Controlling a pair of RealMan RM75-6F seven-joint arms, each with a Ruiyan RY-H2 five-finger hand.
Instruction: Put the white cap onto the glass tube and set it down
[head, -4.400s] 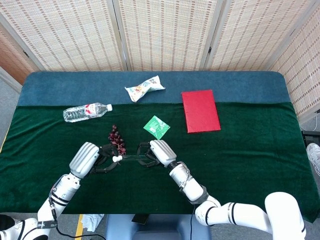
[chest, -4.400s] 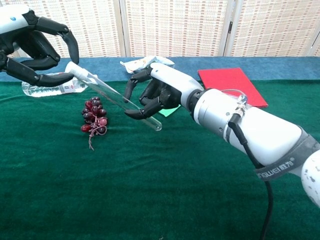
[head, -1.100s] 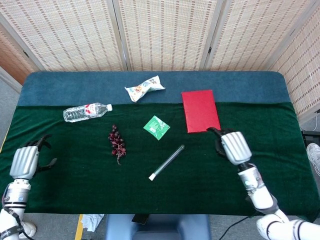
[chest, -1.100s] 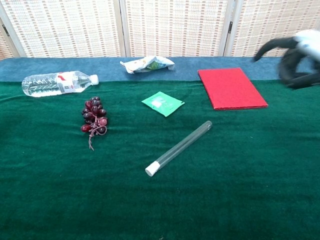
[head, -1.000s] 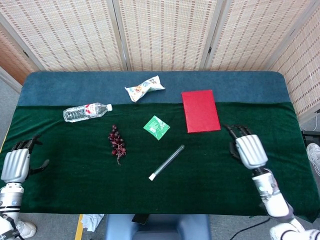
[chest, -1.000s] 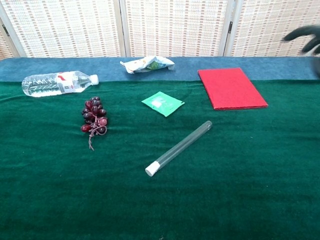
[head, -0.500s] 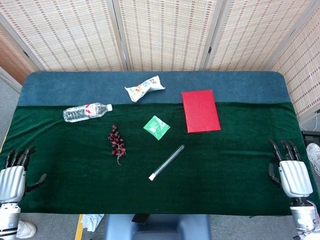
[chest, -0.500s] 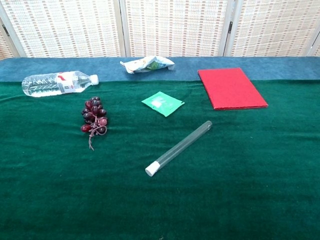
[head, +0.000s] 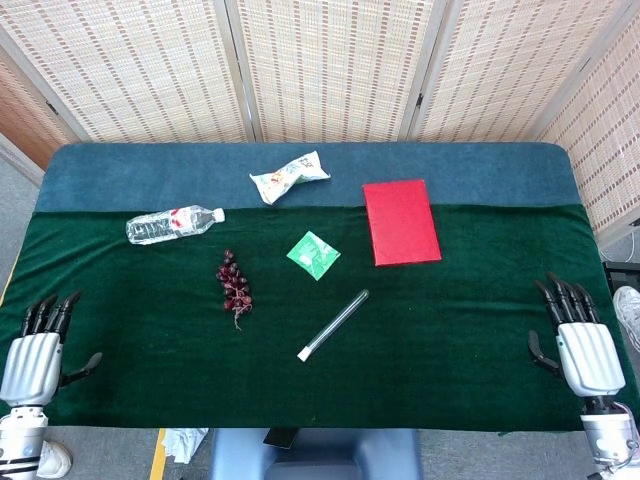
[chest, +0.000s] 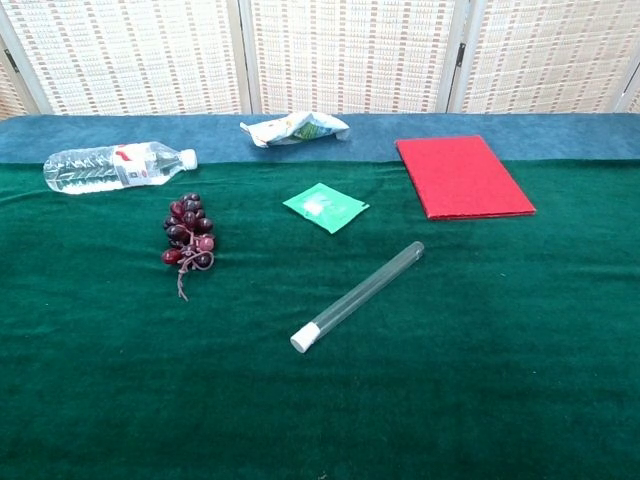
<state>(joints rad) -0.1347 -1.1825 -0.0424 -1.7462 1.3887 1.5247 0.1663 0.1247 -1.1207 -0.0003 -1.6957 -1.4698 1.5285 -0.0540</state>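
Glass tube (chest: 364, 291), white cap (chest: 303, 338) on, lies on desk (chest: 480, 330); we judge it light, slippery, fragile — grip mid-barrel. Left hand (head: 32, 360), right hand (head: 583, 350) released, holding nothing.

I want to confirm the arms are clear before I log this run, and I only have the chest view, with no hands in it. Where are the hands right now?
Observer: The head view shows the left hand at the table's near left corner, fingers apart, holding nothing.
Operator: And the other one?
Observer: The right hand sits at the near right corner, also empty.
Operator: Anything near the glass tube?
Observer: No. The glass tube lies alone on the green cloth, white cap on, far from both hands.
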